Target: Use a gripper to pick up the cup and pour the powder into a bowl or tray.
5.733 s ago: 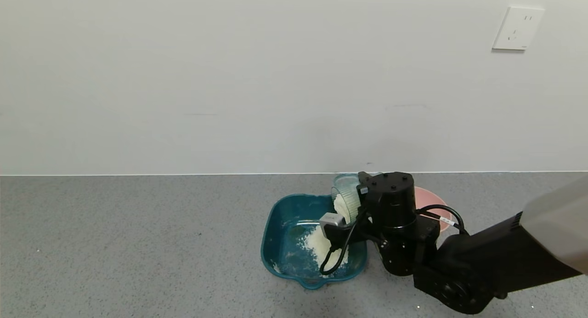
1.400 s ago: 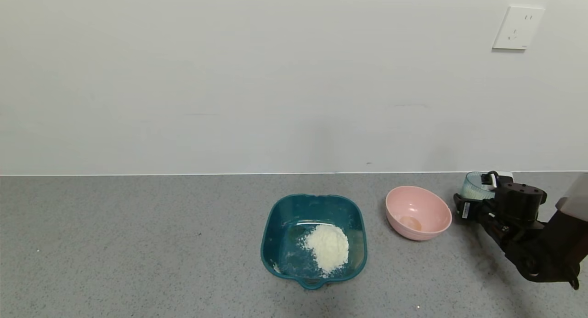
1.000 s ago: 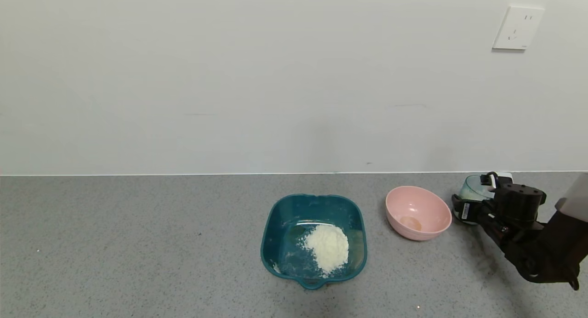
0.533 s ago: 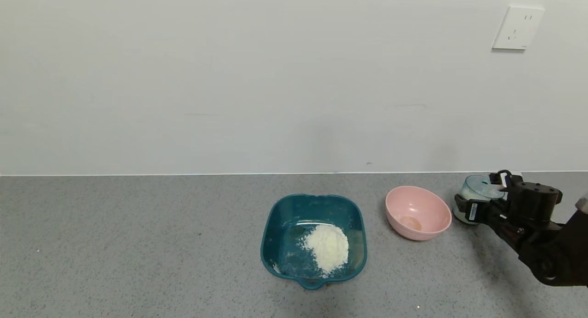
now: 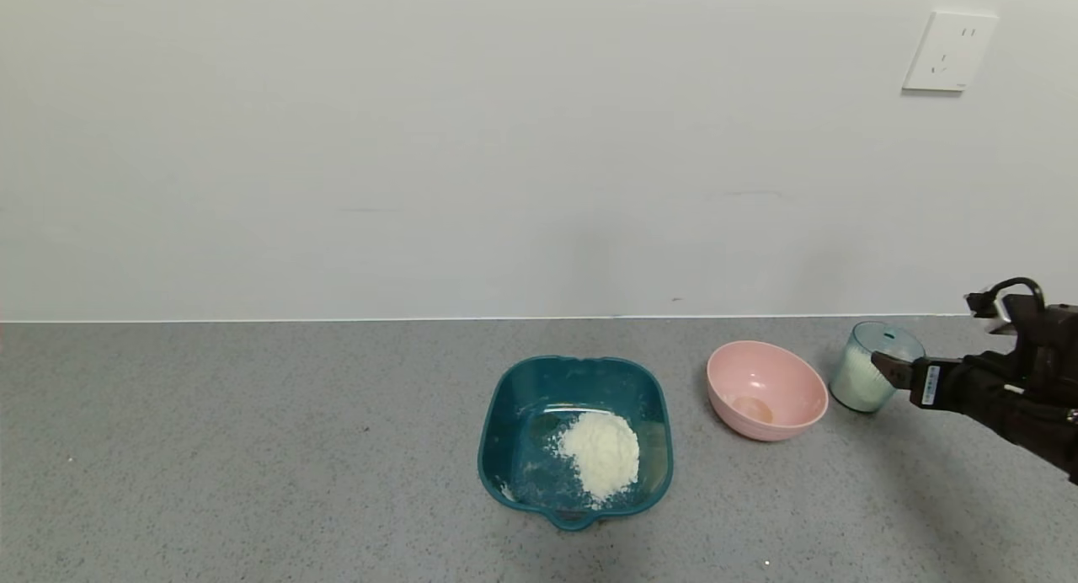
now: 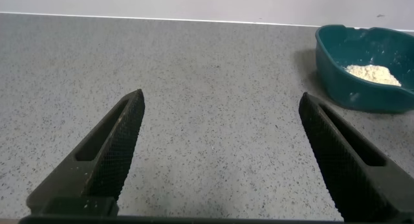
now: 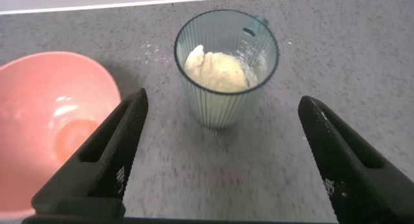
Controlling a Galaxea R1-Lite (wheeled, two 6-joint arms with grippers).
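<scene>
The cup point(image 5: 867, 368) stands upright on the grey counter, just right of the pink bowl, with some white powder point(image 7: 217, 70) left inside it. It also shows in the right wrist view point(image 7: 226, 68). My right gripper point(image 5: 894, 369) is open and empty, a short way right of the cup; in its wrist view point(image 7: 222, 104) the cup lies just beyond the spread fingertips, untouched. A heap of powder point(image 5: 600, 455) lies in the dark teal basin point(image 5: 505, 414). My left gripper point(image 6: 221, 94) is open and empty over bare counter, with the basin point(image 6: 349, 88) off to one side.
A round pink bowl point(image 5: 766, 389) sits between the basin and the cup, also in the right wrist view point(image 7: 45, 120). A wall with a white socket point(image 5: 949, 50) rises behind the counter. The counter stretches wide to the left of the basin.
My right gripper has set the cup down upright, opened and drawn back to the right. Before that the cup was held tilted in its jaws. The basin and its powder have not moved.
</scene>
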